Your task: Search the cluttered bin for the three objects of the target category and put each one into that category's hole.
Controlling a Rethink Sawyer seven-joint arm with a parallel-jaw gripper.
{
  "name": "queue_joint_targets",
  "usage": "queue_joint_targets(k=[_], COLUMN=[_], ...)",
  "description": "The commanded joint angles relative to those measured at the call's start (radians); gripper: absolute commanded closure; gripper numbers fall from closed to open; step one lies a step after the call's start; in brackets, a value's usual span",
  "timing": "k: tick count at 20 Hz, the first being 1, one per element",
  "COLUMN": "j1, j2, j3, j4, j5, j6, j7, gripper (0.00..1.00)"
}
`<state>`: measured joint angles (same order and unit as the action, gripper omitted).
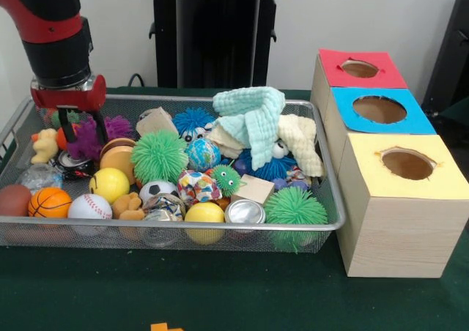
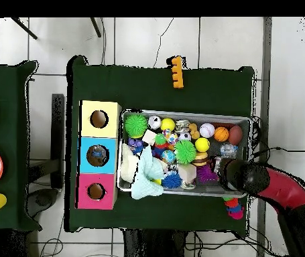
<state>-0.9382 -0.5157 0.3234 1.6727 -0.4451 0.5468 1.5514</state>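
Observation:
A wire mesh bin holds a heap of toys. My gripper hangs at the bin's back left corner, open, its fingers straddling a purple fuzzy toy without gripping it. In front of it lie a yellow ball, a basketball, a baseball and a soccer ball. Right of the bin stand three boxes with holes: red, blue and yellow. In the overhead view the arm's wrist covers the gripper over the bin.
Green spiky balls, a blue spiky ball, a mint cloth, a cream cloth, a can and a wooden block fill the bin. An orange piece lies on the green cloth in front.

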Motion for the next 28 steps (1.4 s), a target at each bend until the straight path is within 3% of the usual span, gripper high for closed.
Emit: queue_joint_targets(k=[1,9,17,22,28], j1=[0.01,-0.021,-0.048,-0.039,-0.015], j2=[0.02,0.016,0.028,0.029,0.021], j3=[0.074,0.083,0.092,0.082,0.086], j4=[-0.11,-0.116,-0.116,-0.12,-0.176], j5=[0.04,0.056,0.04,0.03,0.046], j6=[0.076,0.132,0.119,0.101,0.154], j7=[-0.021,-0.066,-0.084,-0.061,-0.062], gripper=[0.0,0.0,0.0,0.0,0.0])
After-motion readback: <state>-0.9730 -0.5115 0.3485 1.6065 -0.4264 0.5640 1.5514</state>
